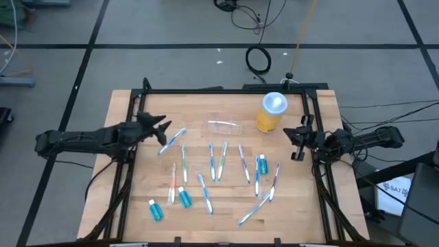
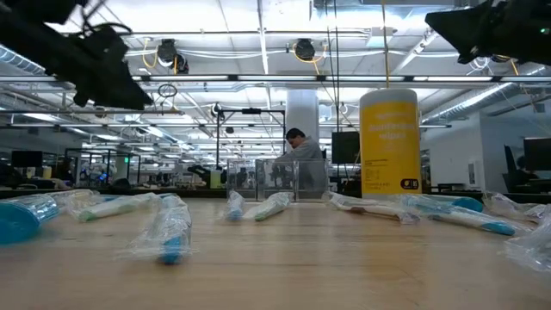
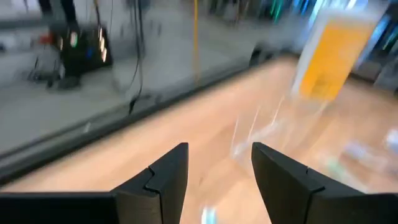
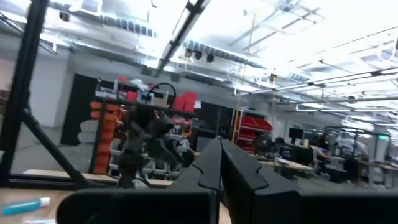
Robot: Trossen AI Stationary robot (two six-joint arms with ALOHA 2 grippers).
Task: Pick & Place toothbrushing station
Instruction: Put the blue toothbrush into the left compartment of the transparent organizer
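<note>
The toothbrushing station, a small clear plastic holder [image 1: 224,126], rests on its base at the table's far middle; it also shows in the low view [image 2: 293,179] and the left wrist view [image 3: 255,134]. My left gripper [image 1: 163,128] is open, above the table left of the holder, touching nothing; the holder shows beyond its right finger's tip in the left wrist view [image 3: 219,174]. My right gripper [image 1: 295,140] is shut and empty near the table's right edge; it also shows in the right wrist view [image 4: 219,165].
A yellow jar with a white lid [image 1: 271,112] stands just right of the holder. Several wrapped toothbrushes [image 1: 218,161] and small blue tubes [image 1: 184,197] lie scattered over the table's middle and near side. A black frame [image 1: 219,89] runs along the table's edges.
</note>
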